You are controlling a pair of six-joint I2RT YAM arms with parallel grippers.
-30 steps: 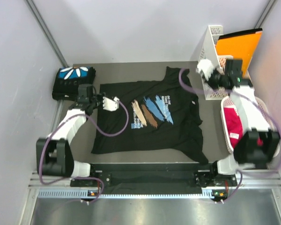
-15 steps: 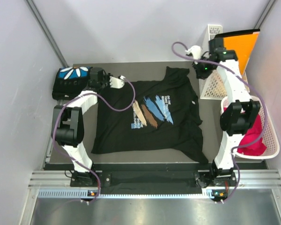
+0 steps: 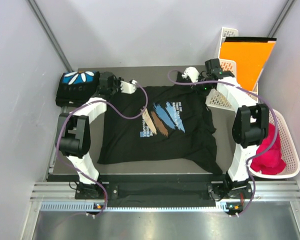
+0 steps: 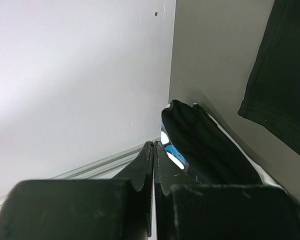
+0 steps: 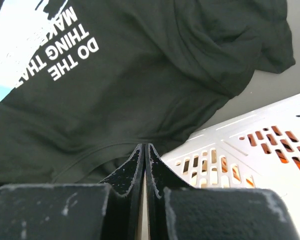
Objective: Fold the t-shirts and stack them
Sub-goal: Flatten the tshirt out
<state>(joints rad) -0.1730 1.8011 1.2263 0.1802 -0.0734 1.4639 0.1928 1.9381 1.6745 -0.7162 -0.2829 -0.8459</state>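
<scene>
I have the brush-stroke shirt (image 3: pixel 160 125) spread flat on the table (image 3: pixel 222 135), print up, ready for folding; the petal shirt (image 3: pixel 79 86) lies folded in the far left corner, probably the stack's base; left gripper (image 3: pixel 131 84) and right gripper (image 3: pixel 189 75) hover at the spread shirt's far edge, both pinched fully together, holding nothing.

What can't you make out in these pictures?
White text on spread t-shirt: too small in top view; cut off by the edge, washed out, in right wrist view.
Print on folded t-shirt: mostly behind the left fingers, left wrist view.
Pink cloth in basket: partly behind right arm, top view.
</scene>
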